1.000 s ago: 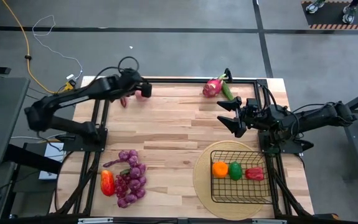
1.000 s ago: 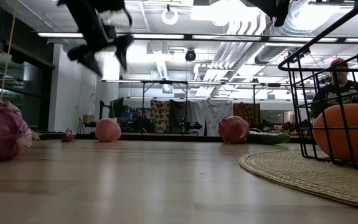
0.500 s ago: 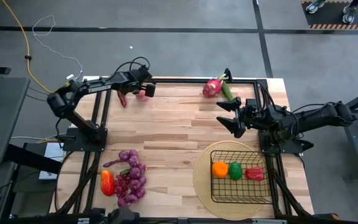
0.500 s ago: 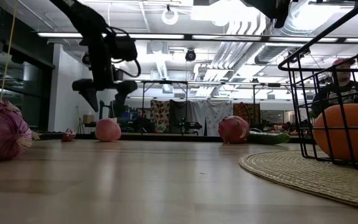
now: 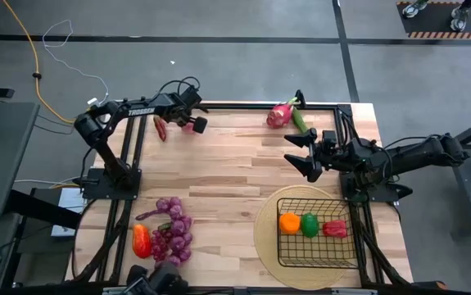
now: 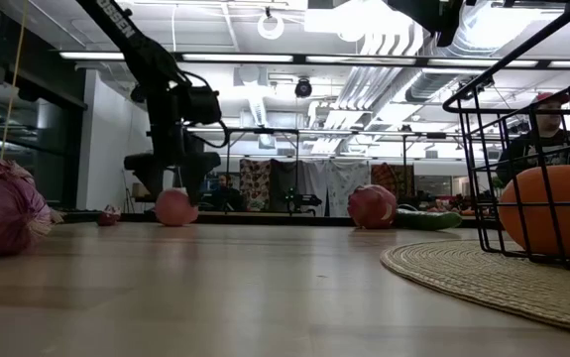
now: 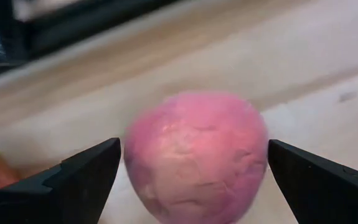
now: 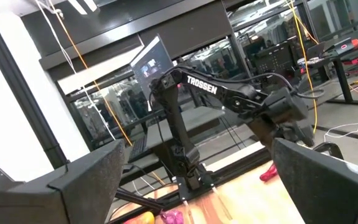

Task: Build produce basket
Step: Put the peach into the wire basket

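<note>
I am at the pick step for the next piece of produce. The left claw (image 5: 192,123) sits at the upper left of the high view, lowered over a round pink fruit (image 7: 194,155) near the far edge of the desk (image 5: 227,172). In the left wrist view the fruit lies between the two fingers, which stand apart with a gap on each side; nothing is clamped. In the low view the claw (image 6: 173,183) straddles the fruit (image 6: 173,206) close to the desk surface.

Judged next move: close the fingers on the fruit, lift clear, then carry it across to the basket (image 5: 317,250) at the lower right of the high view. The fruit is round, so I would expect it to roll if the closure is off centre.

Left arm pose: reaching out from its base at the left edge, the forearm near level, the wrist pitched down.

The right claw (image 5: 299,153) waits at centre right, beyond the basket, fingers apart and empty.

The basket stands on a round woven mat (image 5: 264,233) and holds an orange (image 5: 289,222), a green pepper (image 5: 309,224) and a red pepper (image 5: 334,229). Purple onions and a bunch of grapes lie at lower left; a dragon fruit (image 5: 279,114) lies at top centre.
</note>
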Controlling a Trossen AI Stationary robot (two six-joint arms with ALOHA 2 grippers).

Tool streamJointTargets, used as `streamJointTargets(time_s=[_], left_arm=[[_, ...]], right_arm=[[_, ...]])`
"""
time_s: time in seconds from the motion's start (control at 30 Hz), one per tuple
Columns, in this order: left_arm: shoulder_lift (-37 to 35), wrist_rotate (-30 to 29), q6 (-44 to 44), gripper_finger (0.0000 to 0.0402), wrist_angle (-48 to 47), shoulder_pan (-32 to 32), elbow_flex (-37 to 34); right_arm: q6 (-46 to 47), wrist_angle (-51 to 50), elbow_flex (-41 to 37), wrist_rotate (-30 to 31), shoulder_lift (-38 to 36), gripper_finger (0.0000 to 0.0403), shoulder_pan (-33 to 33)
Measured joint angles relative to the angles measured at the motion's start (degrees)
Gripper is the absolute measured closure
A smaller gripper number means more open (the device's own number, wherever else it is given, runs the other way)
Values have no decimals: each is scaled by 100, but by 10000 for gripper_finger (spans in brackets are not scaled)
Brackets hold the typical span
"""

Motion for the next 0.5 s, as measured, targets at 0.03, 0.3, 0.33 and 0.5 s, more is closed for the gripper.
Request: streamJointTargets(time_s=[0.03,0.3,0.33,0.5], left_arm=[[42,71,18,9,1,-2,0],[297,305,19,9,-14,-56,0],[301,319,20,9,-14,-68,0],[301,328,101,10,117,-92,0]], right_arm=[[0,1,0,0,-2,11,0],[0,0,0,0,-2,11,2],[0,0,0,0,0,11,2],[2,2,0,0,-2,11,2]])
